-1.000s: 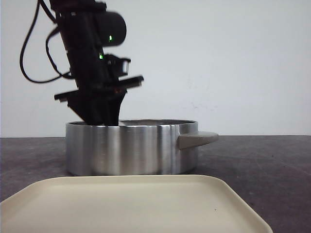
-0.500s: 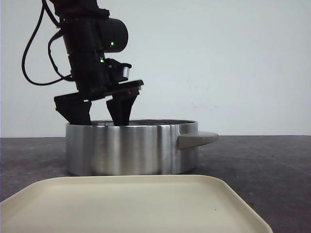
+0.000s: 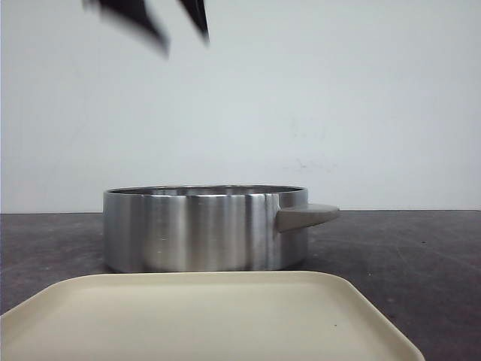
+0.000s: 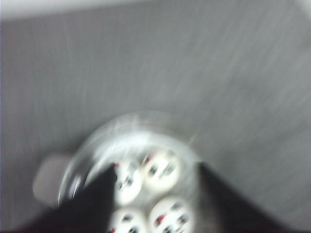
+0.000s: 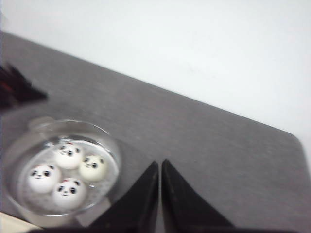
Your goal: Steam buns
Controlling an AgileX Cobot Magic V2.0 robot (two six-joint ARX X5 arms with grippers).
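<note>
All four buns (image 5: 62,172) sit inside the steel pot (image 3: 203,229), clustered near its centre. Left gripper (image 3: 161,19) is high above the pot's 10 o'clock rim, fingers apart, empty. Right gripper (image 5: 160,194) has fingers together, empty, well apart from the pot. Tray (image 3: 203,316) is bare. Judgement: loading looks done; lift clear vertically and avoid clipping the rim.

A dark grey speckled table (image 3: 421,248) carries a round steel pot (image 3: 203,229) with a beige side handle, and just in front of it, nearer the camera, lies a flat cream-coloured tray (image 3: 210,316).
</note>
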